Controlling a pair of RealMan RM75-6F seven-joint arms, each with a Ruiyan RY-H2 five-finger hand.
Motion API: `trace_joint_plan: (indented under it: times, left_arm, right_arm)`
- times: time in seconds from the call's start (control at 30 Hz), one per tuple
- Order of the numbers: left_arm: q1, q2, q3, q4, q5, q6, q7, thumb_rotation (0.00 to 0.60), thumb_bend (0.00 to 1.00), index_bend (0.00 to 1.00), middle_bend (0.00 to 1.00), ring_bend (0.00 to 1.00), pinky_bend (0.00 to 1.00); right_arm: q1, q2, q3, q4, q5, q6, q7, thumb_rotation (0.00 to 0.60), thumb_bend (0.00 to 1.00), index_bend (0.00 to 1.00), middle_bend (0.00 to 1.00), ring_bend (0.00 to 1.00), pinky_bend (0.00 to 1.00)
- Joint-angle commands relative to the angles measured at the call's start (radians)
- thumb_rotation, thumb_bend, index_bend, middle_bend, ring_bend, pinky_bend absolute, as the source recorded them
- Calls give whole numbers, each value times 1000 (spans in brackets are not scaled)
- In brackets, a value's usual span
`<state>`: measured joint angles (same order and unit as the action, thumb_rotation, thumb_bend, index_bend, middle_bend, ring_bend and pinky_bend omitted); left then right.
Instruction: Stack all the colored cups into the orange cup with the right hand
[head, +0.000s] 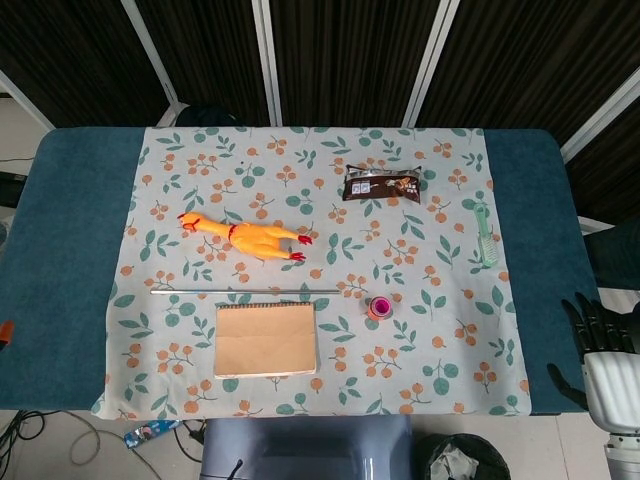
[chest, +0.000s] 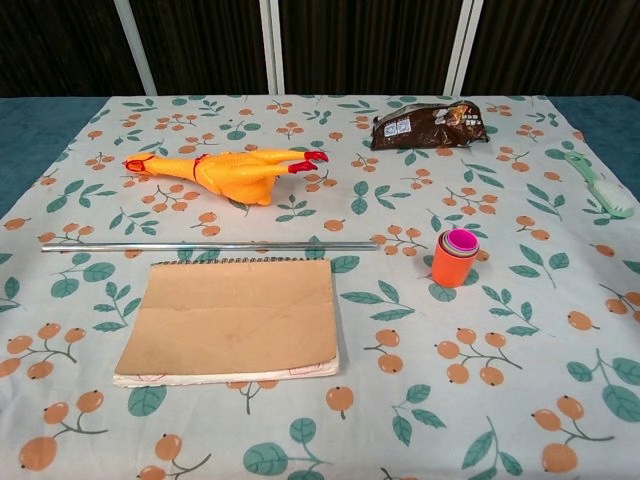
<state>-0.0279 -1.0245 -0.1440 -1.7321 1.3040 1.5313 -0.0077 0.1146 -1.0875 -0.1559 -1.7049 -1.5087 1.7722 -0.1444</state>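
The orange cup (chest: 455, 263) stands upright on the flowered cloth (chest: 520, 360) of the counter, just right of the notebook (chest: 232, 320), with pink cups (chest: 461, 240) nested inside it. The right hand (head: 603, 348) is well apart from the orange cup, off the cloth's right edge, fingers spread, holding nothing.

Head view looks steeply down from high above the near edge, far back, taking in the whole table (head: 60, 250) and the dark curtains (head: 340, 60) behind. Chest view sits low and close, facing across the floral cloth (chest: 560, 400). Both share the cloth area: notebook (head: 266, 339), rubber chicken (chest: 235, 171).
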Motion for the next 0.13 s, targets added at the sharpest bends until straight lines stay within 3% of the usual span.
trace_joint_plan:
  times: [0.03,0.13]
  left_arm:
    - [0,0,0,0,-2,-2,-1,600,272,170,25,0,0]
    - [-2,1,2,2,-1,-7,-1,600,272,170,25,0,0]
  right_arm:
    - [-12,-11,10,17,-1,-2,1,600,334,0,0,16,139]
    - [-15,-9,11,16,2,-29,5,600,334,0,0,16,140]
